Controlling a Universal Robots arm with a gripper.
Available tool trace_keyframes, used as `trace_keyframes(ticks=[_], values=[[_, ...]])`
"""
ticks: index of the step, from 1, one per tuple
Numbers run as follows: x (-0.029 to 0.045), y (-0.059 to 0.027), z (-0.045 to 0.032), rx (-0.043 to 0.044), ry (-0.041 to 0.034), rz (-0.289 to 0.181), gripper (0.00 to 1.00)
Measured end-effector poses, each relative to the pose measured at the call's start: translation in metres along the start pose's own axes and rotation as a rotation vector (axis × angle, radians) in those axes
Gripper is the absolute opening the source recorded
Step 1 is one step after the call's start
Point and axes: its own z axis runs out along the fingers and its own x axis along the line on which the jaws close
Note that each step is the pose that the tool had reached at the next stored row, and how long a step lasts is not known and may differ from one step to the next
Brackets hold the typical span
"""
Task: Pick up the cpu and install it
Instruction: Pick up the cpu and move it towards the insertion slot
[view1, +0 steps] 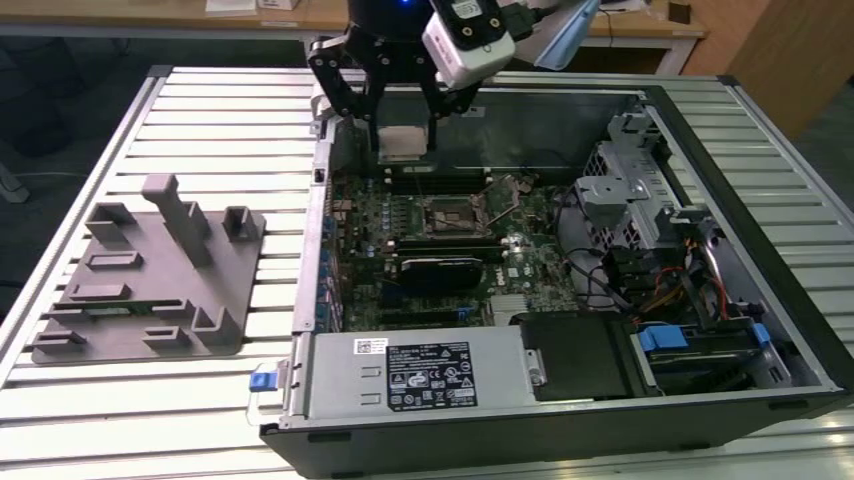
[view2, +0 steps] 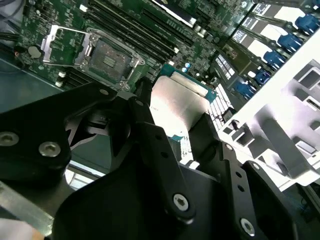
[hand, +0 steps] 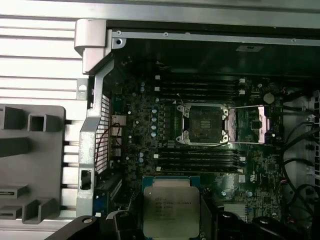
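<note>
**Exterior view.** The end effector (view1: 404, 133) is clamped on the cpu (view1: 404, 146), one finger on each of two opposite edges. The chip is held in the air, touching nothing else. It hangs over the open computer case (view1: 747, 150), on the side of the case nearest the worktop (view1: 200, 110) far edge. The grey fixture (view1: 147, 270) sits by the worktop edge at the exterior view's left, well apart from the chip.

**Second wrist view.** The cpu (view2: 177, 105) sits between the black fingers (view2: 150, 135), its metal top visible. The socket (view2: 107, 57) lies beyond it with its frame raised and its dark centre bare.

**First wrist view.** The cpu (hand: 170, 210) is level and offset from the socket (hand: 206, 122), not above it.

**Task status.** Judged from these views, pick-up is complete. Installation is outstanding: the socket is empty and the chip is not yet seated
</note>
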Motion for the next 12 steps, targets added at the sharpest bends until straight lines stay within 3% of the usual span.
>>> trace_keyframes(ticks=[7,12], values=[[-0.002,0.0,0.0001,-0.0001,0.0,0.0,0.54],[-0.0094,-0.0003,0.0026,0.0,0.001,0.0,0.54]])
